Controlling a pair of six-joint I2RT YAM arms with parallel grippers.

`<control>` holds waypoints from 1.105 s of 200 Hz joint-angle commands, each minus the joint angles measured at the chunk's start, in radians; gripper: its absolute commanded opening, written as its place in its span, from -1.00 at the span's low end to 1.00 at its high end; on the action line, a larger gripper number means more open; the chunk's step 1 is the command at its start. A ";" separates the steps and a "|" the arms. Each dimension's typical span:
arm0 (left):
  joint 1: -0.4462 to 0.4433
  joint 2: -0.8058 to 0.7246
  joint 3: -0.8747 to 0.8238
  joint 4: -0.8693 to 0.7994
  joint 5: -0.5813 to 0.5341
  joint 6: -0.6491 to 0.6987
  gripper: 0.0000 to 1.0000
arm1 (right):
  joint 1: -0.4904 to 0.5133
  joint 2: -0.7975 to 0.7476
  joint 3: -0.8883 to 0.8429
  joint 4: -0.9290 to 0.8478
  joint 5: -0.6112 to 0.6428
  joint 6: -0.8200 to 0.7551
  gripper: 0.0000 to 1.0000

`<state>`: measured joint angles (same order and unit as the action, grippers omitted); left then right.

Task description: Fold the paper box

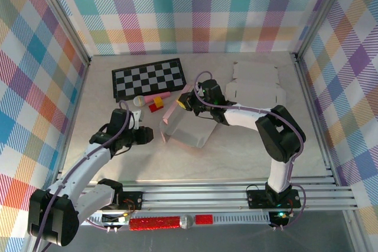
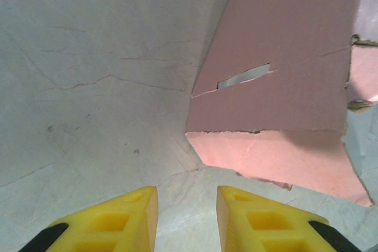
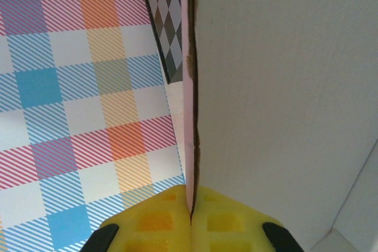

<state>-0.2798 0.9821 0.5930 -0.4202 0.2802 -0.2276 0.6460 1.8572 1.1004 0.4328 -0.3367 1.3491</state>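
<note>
The pink paper box (image 1: 188, 127) lay half-folded at the centre of the top view, below the checkerboard (image 1: 149, 78). The right gripper (image 3: 191, 216) was clamped on the edge of the box's upright wall. The left gripper (image 2: 186, 205), jaws parted and empty, sat just left of the box.
</note>
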 commanded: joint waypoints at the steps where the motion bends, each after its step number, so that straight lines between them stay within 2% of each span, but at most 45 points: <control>1: -0.024 0.008 -0.011 0.080 0.035 -0.008 -0.36 | -0.012 0.033 0.012 -0.060 -0.001 -0.014 -1.00; 30: -0.082 0.009 -0.025 0.131 0.023 0.003 -0.31 | -0.014 0.032 0.024 -0.069 -0.002 -0.009 -1.00; 82: -0.132 0.092 0.007 0.191 0.016 0.057 -0.27 | -0.020 0.034 0.030 -0.080 -0.010 0.001 -1.00; 221: -0.169 0.265 0.126 0.206 -0.058 0.152 -0.31 | -0.031 0.039 0.037 -0.089 -0.026 0.034 -1.00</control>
<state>-0.4389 1.2343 0.6834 -0.2325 0.2470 -0.1074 0.6228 1.8698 1.1225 0.4168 -0.3573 1.3750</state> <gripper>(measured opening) 0.352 0.058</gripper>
